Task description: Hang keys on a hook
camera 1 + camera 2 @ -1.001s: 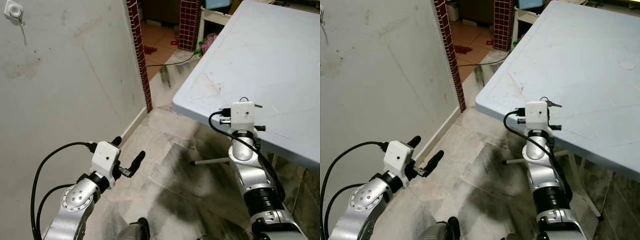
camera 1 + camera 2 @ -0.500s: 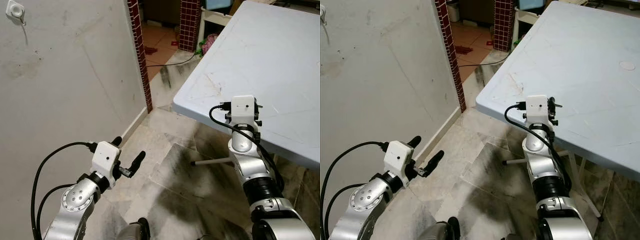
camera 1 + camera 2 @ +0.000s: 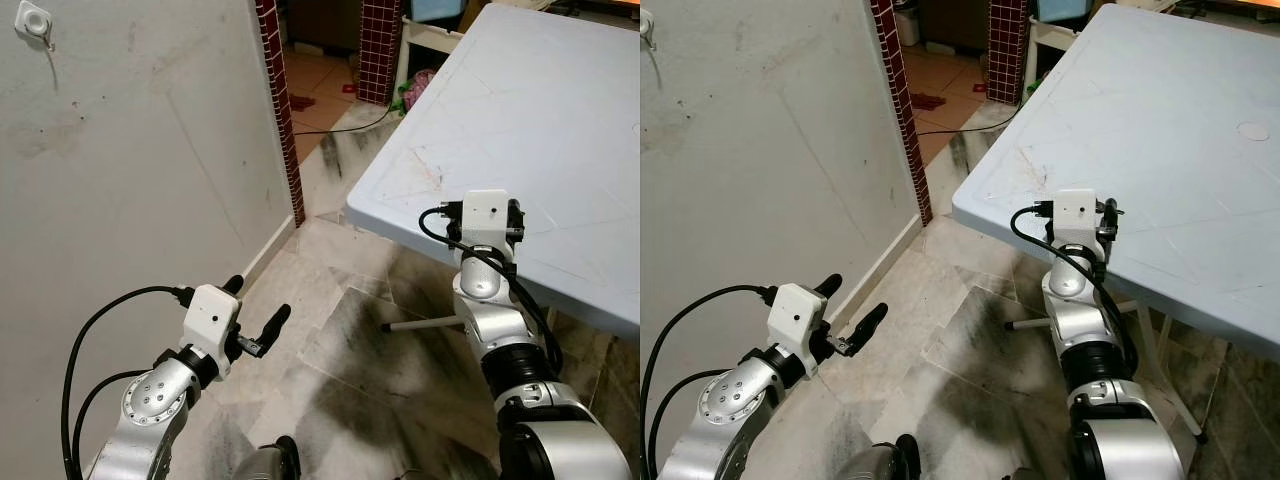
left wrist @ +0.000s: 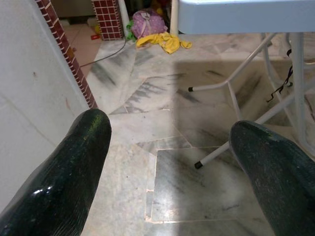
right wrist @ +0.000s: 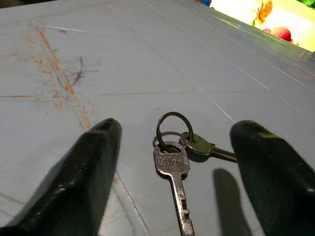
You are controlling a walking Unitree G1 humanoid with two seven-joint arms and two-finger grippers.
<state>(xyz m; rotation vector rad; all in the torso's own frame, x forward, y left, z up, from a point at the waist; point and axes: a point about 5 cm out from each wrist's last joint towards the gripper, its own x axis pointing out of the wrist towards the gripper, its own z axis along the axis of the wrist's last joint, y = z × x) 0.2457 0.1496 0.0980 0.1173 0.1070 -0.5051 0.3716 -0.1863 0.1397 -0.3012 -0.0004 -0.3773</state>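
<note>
- The right hand (image 5: 170, 162) reaches over the near corner of the pale blue table (image 3: 560, 110), its two black fingers (image 5: 88, 172) spread wide and gripping nothing.
- The right wrist view shows what the head views hide behind the wrist camera box: the keys (image 5: 178, 157), two on one ring, lie flat on the table between the open fingers, touching neither.
- One key points back toward the camera; the other angles off toward the far finger, its tip passing out of sight behind it.
- An orange-brown streak (image 5: 59, 73) runs across the table beside the keys.
- The left hand (image 3: 258, 322) hangs low over the marble floor (image 3: 370, 350), fingers apart and empty, near the grey wall (image 3: 140, 170).
- Its wrist view looks under the table to the white folding legs (image 4: 231, 88) and a heap of yellow and purple cloth (image 4: 157, 39) on the floor beyond.
- The left eye view alone shows the whole of the task's goal: a small white hook (image 3: 30, 20) high on the wall, well apart from both hands.
- A brick pillar (image 3: 275, 90) stands at the wall's end.
</note>
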